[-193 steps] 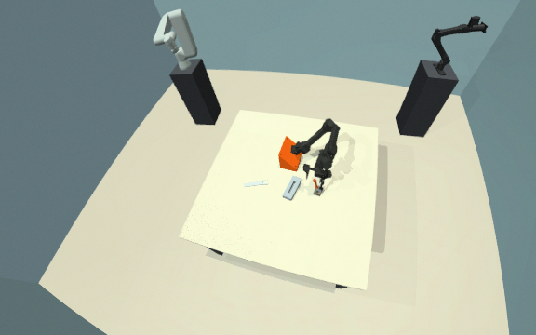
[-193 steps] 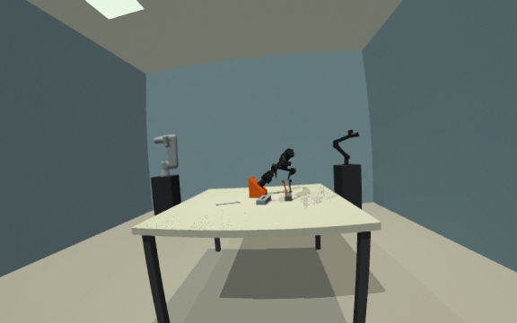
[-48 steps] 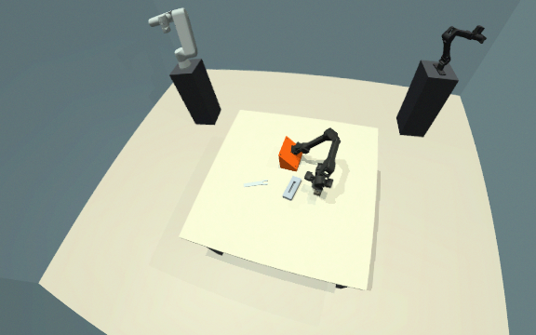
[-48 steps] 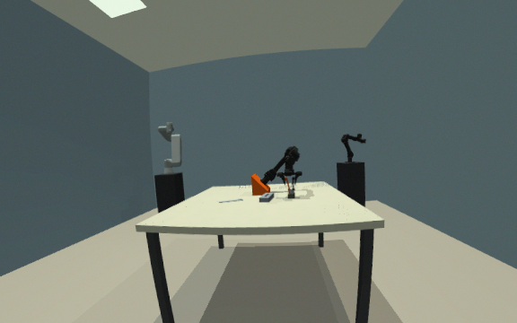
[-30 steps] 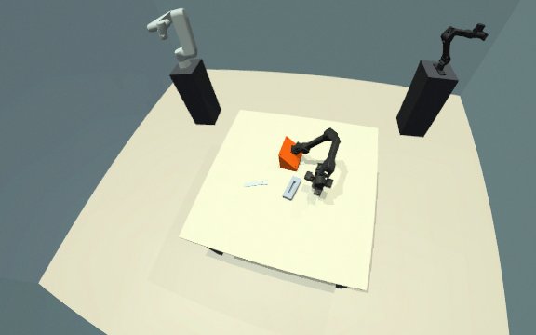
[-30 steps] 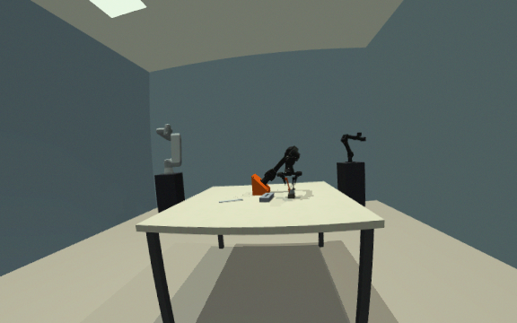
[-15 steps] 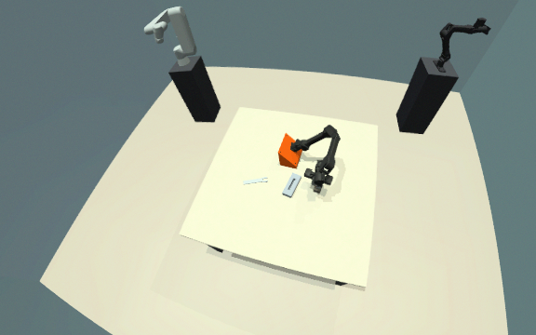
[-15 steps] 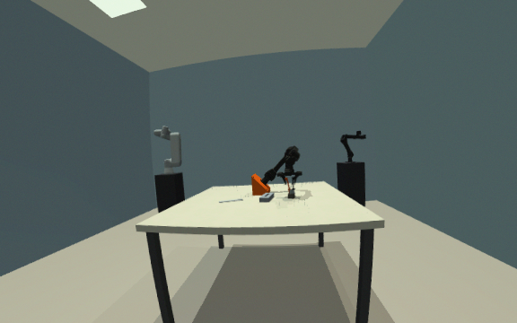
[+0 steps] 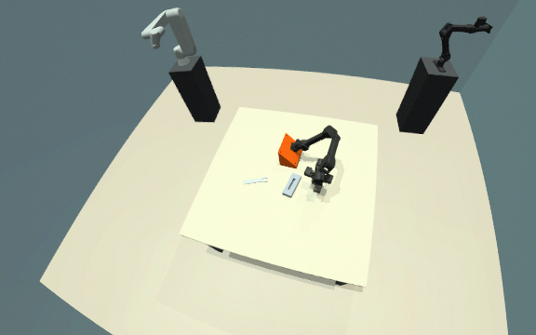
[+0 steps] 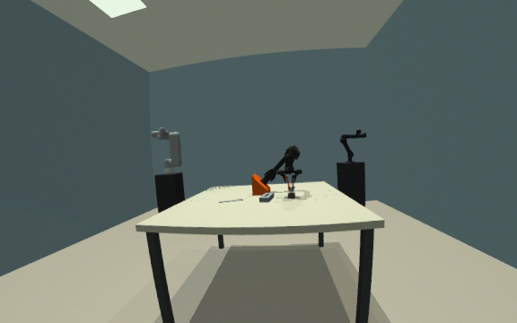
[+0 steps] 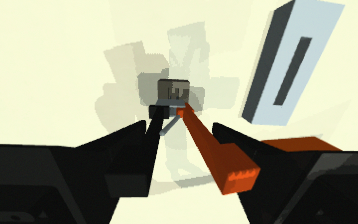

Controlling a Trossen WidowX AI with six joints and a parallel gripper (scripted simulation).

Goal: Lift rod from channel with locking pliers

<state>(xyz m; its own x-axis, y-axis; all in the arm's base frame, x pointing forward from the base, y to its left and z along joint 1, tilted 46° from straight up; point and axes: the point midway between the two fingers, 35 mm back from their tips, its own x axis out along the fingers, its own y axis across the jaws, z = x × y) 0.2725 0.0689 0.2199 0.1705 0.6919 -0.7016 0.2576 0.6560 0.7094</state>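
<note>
My gripper (image 11: 179, 125) (image 9: 317, 177) (image 10: 290, 176) points down at the table and is shut on the locking pliers (image 11: 215, 157) (image 9: 316, 187) (image 10: 291, 190). One finger presses the black handle and the other the orange handle. The pliers hang upright with their jaws (image 11: 174, 90) close above the table top. The light grey channel block (image 11: 316, 30) (image 9: 291, 185) (image 10: 266, 197) lies flat, apart from the jaws and to one side of them. Its narrow slot (image 11: 292, 71) looks dark, and I cannot make out the rod inside. The orange holster (image 9: 288, 152) (image 10: 258, 185) stands behind the block, empty.
A light wrench (image 9: 255, 180) (image 10: 231, 200) lies on the table beyond the channel block. Two other arms stand on black pedestals (image 9: 194, 89) (image 9: 425, 95) off the table at the far corners.
</note>
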